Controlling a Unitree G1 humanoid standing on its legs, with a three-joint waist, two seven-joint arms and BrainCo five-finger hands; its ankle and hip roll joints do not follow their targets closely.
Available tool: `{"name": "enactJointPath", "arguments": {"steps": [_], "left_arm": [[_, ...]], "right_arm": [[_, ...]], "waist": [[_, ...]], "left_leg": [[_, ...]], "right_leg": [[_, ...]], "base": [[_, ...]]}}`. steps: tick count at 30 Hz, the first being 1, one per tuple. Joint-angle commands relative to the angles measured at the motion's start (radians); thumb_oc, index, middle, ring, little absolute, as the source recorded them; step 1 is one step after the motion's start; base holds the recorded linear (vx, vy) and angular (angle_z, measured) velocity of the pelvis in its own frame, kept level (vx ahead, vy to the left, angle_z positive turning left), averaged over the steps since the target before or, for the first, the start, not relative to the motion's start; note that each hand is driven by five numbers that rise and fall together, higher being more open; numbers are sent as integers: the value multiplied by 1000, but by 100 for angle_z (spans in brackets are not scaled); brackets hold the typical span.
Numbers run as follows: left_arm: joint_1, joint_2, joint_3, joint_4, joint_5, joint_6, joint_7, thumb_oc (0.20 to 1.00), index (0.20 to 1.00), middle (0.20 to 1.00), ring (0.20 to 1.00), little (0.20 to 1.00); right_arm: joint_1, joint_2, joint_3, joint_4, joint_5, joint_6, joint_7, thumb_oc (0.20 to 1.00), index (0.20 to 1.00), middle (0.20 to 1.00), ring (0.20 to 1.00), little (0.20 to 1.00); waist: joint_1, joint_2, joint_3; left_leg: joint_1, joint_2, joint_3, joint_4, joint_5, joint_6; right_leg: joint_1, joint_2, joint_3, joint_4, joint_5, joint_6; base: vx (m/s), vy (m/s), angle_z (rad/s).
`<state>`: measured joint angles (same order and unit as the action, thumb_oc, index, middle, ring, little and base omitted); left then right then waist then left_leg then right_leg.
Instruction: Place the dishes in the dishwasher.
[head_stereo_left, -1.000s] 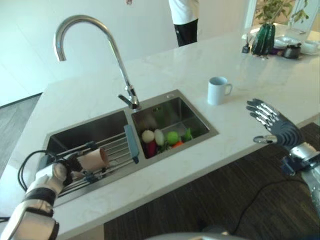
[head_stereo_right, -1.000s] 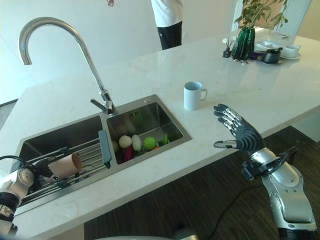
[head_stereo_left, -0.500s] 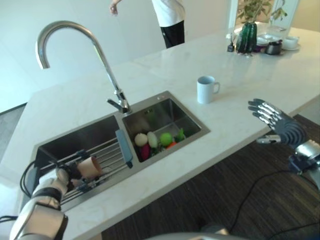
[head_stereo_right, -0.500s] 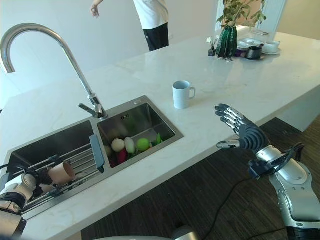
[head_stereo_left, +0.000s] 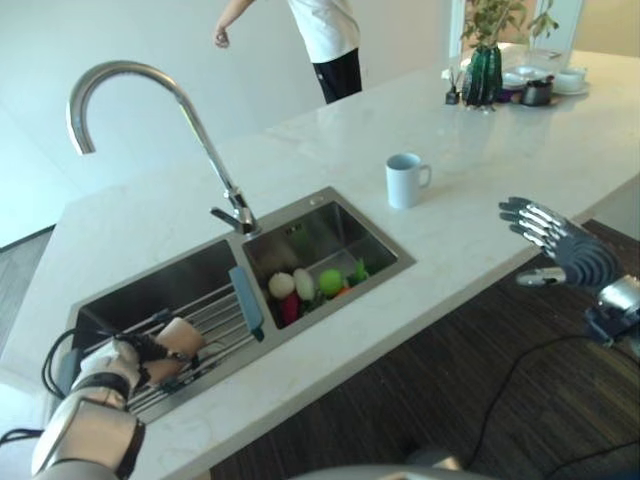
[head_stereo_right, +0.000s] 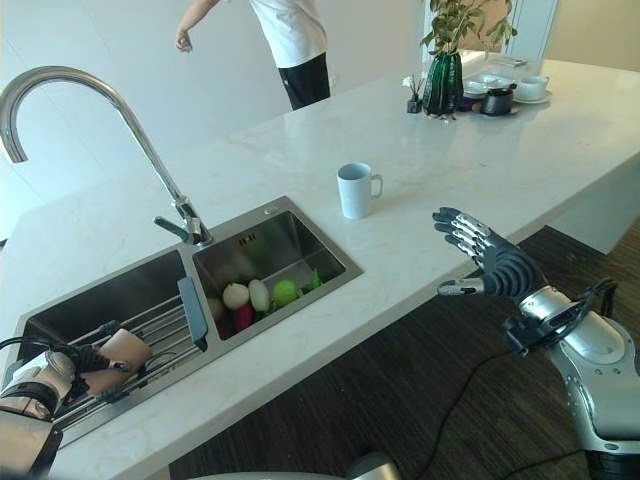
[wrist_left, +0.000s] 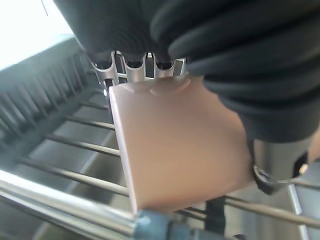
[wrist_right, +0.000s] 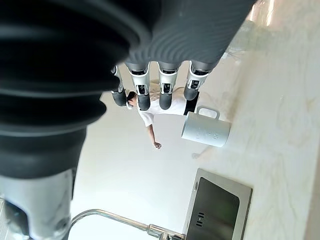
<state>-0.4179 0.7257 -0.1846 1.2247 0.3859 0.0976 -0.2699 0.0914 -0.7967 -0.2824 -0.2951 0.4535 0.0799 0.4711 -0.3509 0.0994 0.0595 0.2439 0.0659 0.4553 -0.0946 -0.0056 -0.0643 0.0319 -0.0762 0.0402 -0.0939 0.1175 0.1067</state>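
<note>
Marble counter (head_stereo_left: 480, 170) holds a double sink (head_stereo_left: 330, 225) at centre. At 8 o'clock, the left hand (head_stereo_right: 60, 362) curls round a tan cup (head_stereo_right: 122, 350) over the sink rack (head_stereo_left: 215, 310). At 3 o'clock, the right hand (head_stereo_right: 490, 262) hangs spread, below a pale-blue mug (head_stereo_right: 354, 190).

Bright daylight, glare on white countertop (head_stereo_right: 520, 140); wrist views blurred up close, soft shadows in sink (head_stereo_left: 330, 235)
</note>
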Motion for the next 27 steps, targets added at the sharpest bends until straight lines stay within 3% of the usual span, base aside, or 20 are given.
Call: {"name": "enactJointPath", "arguments": {"steps": [1,6,12,17,22,26,27], "left_arm": [[31,32,43,4,-98,-61,-38,200,200,200,200,200],[95,87,131,-221,-312,-150,-70,200,200,200,200,200],[252,144,265,-442,-423,-243,-33,200,200,200,200,200],[315,174,357,-626,-553,-262,-10,200,200,200,200,200],[335,140,444,-818,-743,-341,46,200,200,200,200,200],[324,44,485,-1029,-904,-421,126,200,200,200,200,200],[315,21,490,-1078,-927,-417,131,200,200,200,200,200]], "right_arm": [[-26,35,-25,-77,28,-38,-23,1000,1000,1000,1000,1000],[20,74,-50,-66,12,-86,-40,1000,1000,1000,1000,1000],[65,98,-84,-55,15,-119,-57,1000,1000,1000,1000,1000],[63,113,-84,-44,18,-131,-71,1000,1000,1000,1000,1000],[39,149,-51,-52,4,-128,-103,1000,1000,1000,1000,1000],[16,196,-1,-59,-23,-137,-148,1000,1000,1000,1000,1000],[11,207,10,-64,-32,-136,-163,1000,1000,1000,1000,1000]], "waist": [[15,-53,8],[55,-47,21],[111,-45,25],[145,-45,23],[186,-51,15],[215,-61,5],[223,-62,3]], "left_leg": [[-16,22,-72,16,-77,7],[-23,22,-95,13,-70,7],[-34,22,-139,7,-66,5],[-42,26,-166,7,-64,1],[-58,30,-207,7,-59,-6],[-70,41,-240,7,-53,-15],[-74,45,-247,7,-50,-18]], "right_leg": [[65,-107,-62,17,-93,129],[67,-110,-84,14,-84,128],[71,-110,-114,12,-82,124],[78,-108,-137,8,-86,116],[89,-105,-166,7,-96,103],[99,-100,-191,9,-110,88],[102,-97,-198,10,-114,83]], "base": [[-12,-51,2],[-36,-50,7],[-42,-65,13],[-46,-56,23],[-64,-95,20],[-78,-172,28],[-68,-164,22]]}}
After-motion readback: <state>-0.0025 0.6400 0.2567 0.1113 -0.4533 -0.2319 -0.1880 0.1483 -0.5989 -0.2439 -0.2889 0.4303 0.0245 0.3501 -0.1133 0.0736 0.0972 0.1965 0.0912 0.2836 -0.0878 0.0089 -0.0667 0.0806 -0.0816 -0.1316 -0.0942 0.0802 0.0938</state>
